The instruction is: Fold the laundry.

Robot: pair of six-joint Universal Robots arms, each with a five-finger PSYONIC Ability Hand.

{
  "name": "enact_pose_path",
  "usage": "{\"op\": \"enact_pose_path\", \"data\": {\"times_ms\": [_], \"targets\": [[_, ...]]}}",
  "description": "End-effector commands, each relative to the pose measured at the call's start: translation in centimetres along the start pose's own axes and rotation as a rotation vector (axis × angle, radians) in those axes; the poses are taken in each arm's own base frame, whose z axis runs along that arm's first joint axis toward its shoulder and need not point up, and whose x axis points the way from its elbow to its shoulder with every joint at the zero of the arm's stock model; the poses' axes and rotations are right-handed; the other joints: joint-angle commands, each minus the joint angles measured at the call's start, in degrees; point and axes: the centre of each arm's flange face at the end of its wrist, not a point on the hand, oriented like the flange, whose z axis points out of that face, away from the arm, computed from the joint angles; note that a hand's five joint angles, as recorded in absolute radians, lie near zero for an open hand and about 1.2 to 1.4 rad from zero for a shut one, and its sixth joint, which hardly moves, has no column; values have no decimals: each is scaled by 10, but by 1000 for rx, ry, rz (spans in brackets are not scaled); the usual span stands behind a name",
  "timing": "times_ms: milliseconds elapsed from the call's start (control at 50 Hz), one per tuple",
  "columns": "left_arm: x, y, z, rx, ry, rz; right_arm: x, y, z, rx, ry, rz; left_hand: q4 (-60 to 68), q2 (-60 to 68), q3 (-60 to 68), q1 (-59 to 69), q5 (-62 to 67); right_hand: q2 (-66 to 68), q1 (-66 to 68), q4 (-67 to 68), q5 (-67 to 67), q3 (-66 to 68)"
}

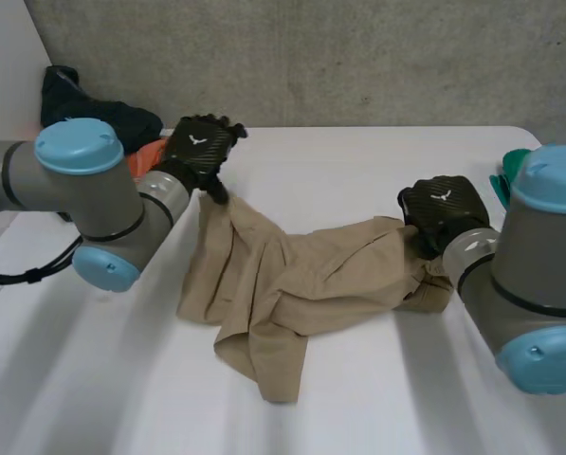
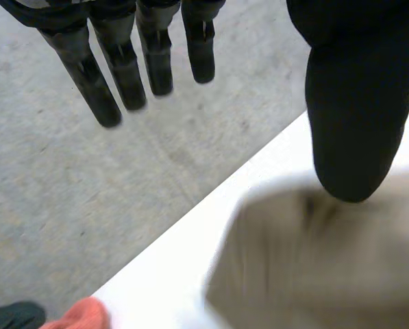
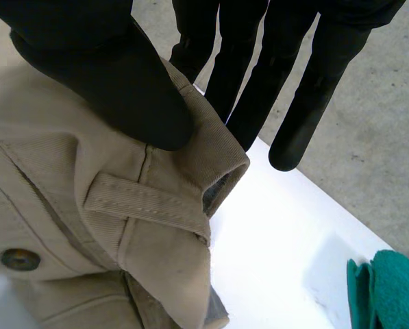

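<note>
Trousers: a beige pair (image 1: 292,284) is laid crumpled across the middle of the white table (image 1: 358,161), the waistband turned toward the robot's right and one leg end bunched at the near side.
Left hand: the left hand (image 1: 202,150) is held over the far left corner of the trousers. In its wrist view the fingers (image 2: 122,75) are kept straight and spread, clear of the cloth (image 2: 327,274) – the thumb tip (image 2: 348,123) too is free of the fabric edge.
Right hand: the right hand (image 1: 444,210) is placed at the waistband end. The waistband (image 3: 190,147) is pinched between the thumb (image 3: 108,75) on top and the straight fingers (image 3: 293,103) behind it.
Waistband details: a belt loop (image 3: 146,202) and a dark button (image 3: 20,259) are seen just beside the thumb.
Left of the table: a black garment (image 1: 83,109) and an orange cloth (image 1: 145,156) are piled near the left hand.
Right of the table: a green cloth (image 1: 508,171) is lying at the edge – apart from the trousers.
</note>
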Motion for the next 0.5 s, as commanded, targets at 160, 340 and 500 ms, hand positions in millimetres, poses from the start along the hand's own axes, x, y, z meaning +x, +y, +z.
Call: {"op": "enact_pose_path", "data": {"times_ms": [160, 340, 500], "targets": [[37, -52, -122, -217, 67, -345, 2, 9, 11, -16, 72, -20, 38, 34, 31, 53, 40, 129, 165, 114, 117, 121], [54, -27, -173, -323, 79, -486, 2, 16, 3, -44, 63, -13, 84, 79, 77, 99, 85, 129, 165, 114, 117, 121], [73, 16, -160, -412, 92, -538, 5, 13, -12, -33, 64, -12, 107, 103, 100, 122, 109, 129, 165, 114, 117, 121]]}}
